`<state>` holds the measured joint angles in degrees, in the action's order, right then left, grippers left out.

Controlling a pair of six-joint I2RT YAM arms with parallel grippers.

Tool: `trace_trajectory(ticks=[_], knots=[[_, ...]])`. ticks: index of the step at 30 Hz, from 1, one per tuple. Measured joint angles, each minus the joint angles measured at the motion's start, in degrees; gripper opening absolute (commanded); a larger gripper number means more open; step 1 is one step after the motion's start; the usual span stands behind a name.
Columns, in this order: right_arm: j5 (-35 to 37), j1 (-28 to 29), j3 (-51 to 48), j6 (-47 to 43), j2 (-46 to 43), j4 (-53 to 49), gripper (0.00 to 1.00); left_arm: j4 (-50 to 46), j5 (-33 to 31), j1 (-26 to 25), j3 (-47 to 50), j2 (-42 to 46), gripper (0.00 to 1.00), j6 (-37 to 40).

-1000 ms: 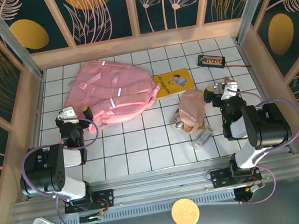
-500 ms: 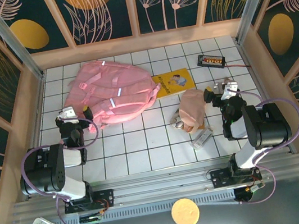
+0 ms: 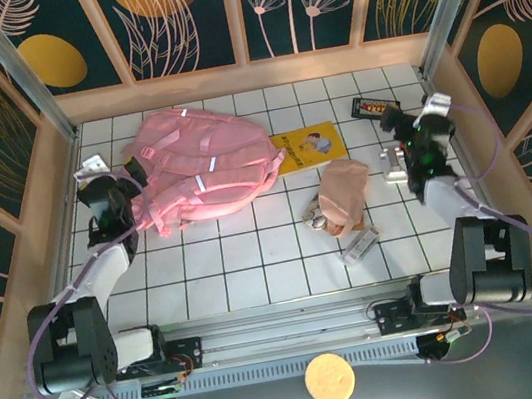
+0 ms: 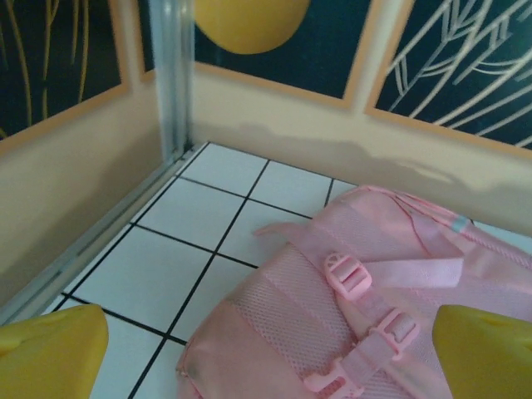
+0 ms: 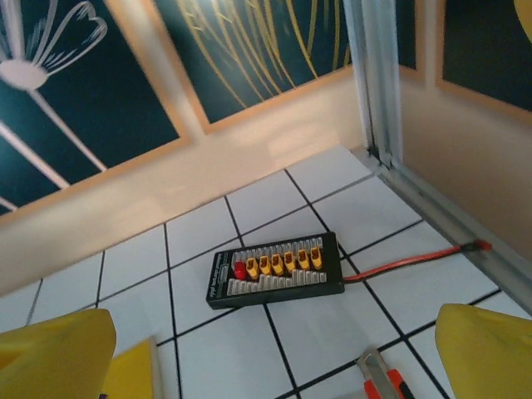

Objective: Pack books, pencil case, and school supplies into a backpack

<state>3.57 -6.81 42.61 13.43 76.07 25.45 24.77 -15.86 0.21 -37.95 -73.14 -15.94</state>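
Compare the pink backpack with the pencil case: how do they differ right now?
The backpack is far larger than the pencil case. The backpack is bright pink with pale strips and buckled straps; the pencil case is plain beige-pink. The backpack lies left of centre, the pencil case right of centre. Both are soft fabric, resting on the tiled table.

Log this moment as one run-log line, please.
left gripper open, by backpack | right gripper open, facing black connector board | yellow book, pencil case lying outside backpack

Bright, even overhead light; soft shadows, wrist-view foregrounds blurred.
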Motion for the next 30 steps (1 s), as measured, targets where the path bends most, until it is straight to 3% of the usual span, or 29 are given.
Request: trace_trajectory(ticks=[3,8,14,21,30], knots=[[-4.13,-1.42,9.68,3.45,0.0,-12.66,0.99,-11.98,2.23,0.0,-7.02,0.04,0.99,-4.33],[-15.89,-0.22,18.84,8.85,0.31,-28.57,0.95,-25.4,13.33,0.0,-14.34,0.81,0.99,-11.13],[-23.69,10.38,28.7,12.92,5.9,-39.26,0.93,-34.91,22.88,-1.64,-14.75,2.78,0.99,-13.38],[-26.21,21.68,31.74,15.56,15.06,-43.69,0.9,-45.48,21.31,-15.85,-23.89,-2.62,0.97,-5.33],[-26.16,20.09,31.19,17.42,16.37,-46.34,0.9,-51.67,12.35,-33.57,-41.44,-22.93,0.95,1.64]])
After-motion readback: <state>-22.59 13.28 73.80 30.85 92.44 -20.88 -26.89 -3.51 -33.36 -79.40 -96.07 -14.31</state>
